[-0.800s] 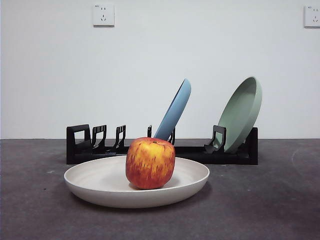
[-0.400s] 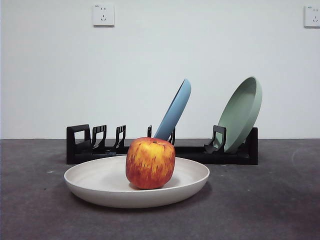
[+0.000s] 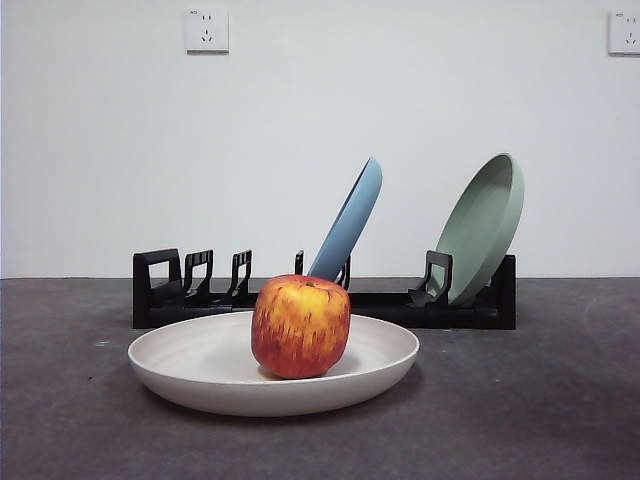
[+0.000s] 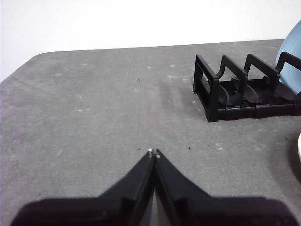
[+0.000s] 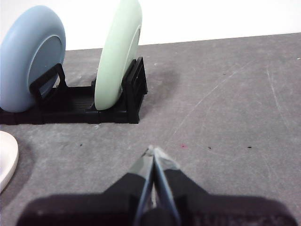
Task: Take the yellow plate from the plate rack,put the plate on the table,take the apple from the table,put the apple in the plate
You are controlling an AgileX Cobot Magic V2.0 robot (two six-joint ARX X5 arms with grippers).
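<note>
Both claws, left and right, closed above bare table.

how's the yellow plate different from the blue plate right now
The yellow plate lies flat on the table; the blue plate stands tilted in the plate rack. The yellow plate holds the apple; the blue plate holds nothing. Both are round, plain and shallow.

Three plates show: one yellow plate, one blue plate, one pale green plate. One apple. One plate rack. Two wall sockets, the second cut by the frame edge, so perhaps more lie beyond.
</note>
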